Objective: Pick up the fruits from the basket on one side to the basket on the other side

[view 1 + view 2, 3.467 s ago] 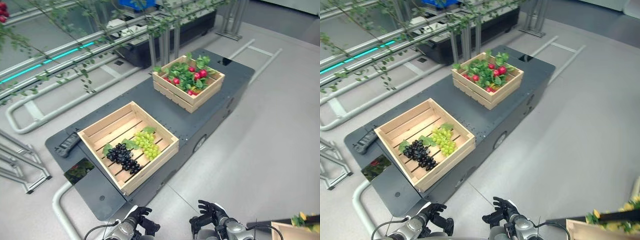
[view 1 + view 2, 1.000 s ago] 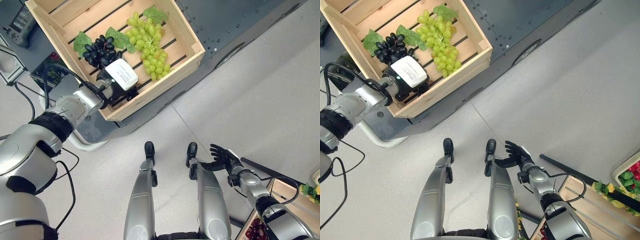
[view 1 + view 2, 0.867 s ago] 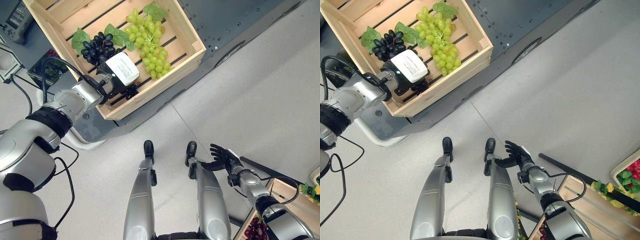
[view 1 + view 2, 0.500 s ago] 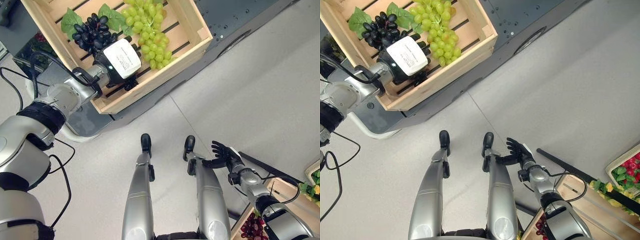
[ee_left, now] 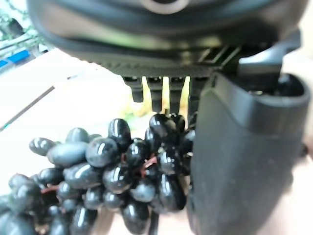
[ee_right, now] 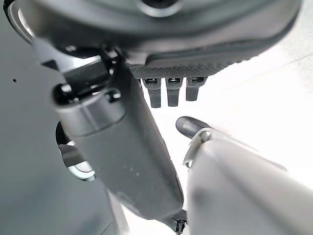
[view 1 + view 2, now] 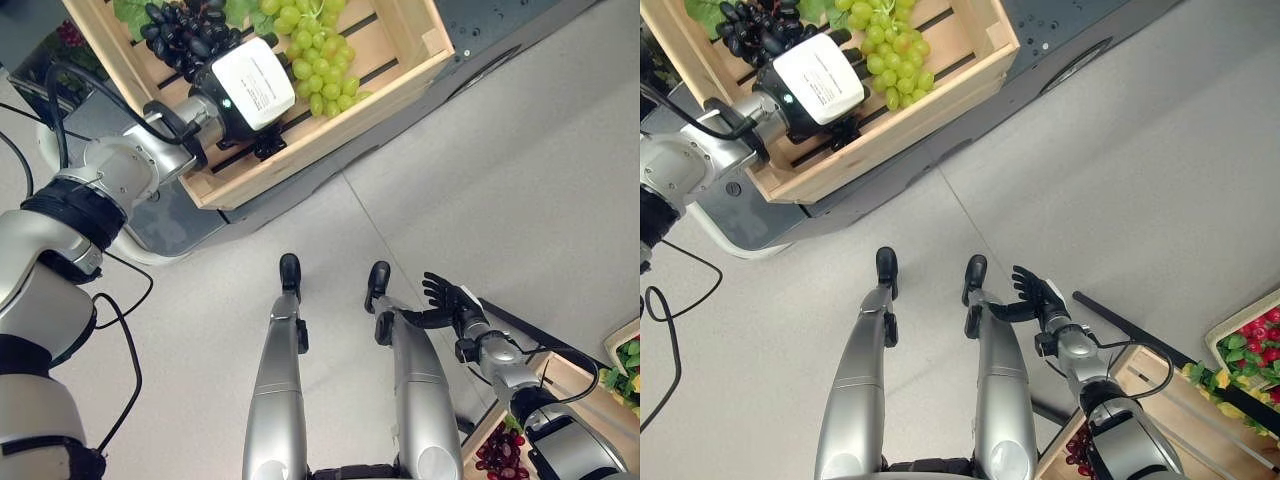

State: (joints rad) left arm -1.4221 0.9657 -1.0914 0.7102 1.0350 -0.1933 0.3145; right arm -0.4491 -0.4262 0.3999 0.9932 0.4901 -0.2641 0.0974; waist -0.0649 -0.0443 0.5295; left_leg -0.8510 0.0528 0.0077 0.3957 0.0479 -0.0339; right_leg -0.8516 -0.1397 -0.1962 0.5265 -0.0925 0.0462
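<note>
Left hand [image 7: 240, 100] reaching into wooden crate [image 7: 400, 75], fingers apart just over black grape bunch [image 5: 122, 171] at 11 o'clock, positioned for grasp. Green grapes [image 7: 315, 60] beside. Right hand [image 7: 445, 300] idle, spread open, 4 o'clock.

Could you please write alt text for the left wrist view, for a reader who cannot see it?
The robot's dark left hand, seen from very close, reaches over a bunch of glossy black grapes, its thumb beside the bunch. The pale wooden slats of the crate show behind the fruit.

Pale grey floor [image 7: 520, 180] — dark platform [image 7: 490, 25] on it.
</note>
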